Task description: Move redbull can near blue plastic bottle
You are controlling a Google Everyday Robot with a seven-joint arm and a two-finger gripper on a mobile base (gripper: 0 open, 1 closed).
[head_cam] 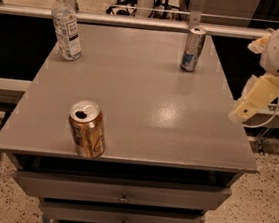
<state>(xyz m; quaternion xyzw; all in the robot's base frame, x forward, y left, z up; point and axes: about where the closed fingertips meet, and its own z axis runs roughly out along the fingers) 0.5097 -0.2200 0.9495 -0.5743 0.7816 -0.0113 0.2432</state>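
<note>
Redbull can (193, 49) stands upright at one o'clock on the table (145, 109), well apart from the blue plastic bottle (67, 24) at eleven. Gold can (87, 129) stands at seven. Gripper (244, 108) hangs off the edge at three, seemingly empty and fully open.

**Grey drawer cabinet on a speckled floor**

A grey table top (145, 109) carries a soft glare near its centre. Stacked drawers (120, 194) with small knobs sit at 6 o'clock. A speckled floor (264, 208) shows at 4 and 8 o'clock. A metal rail (139, 22) crosses 12 o'clock. The gripper (251, 101) hangs at 3 o'clock, beyond the table's edge.
</note>
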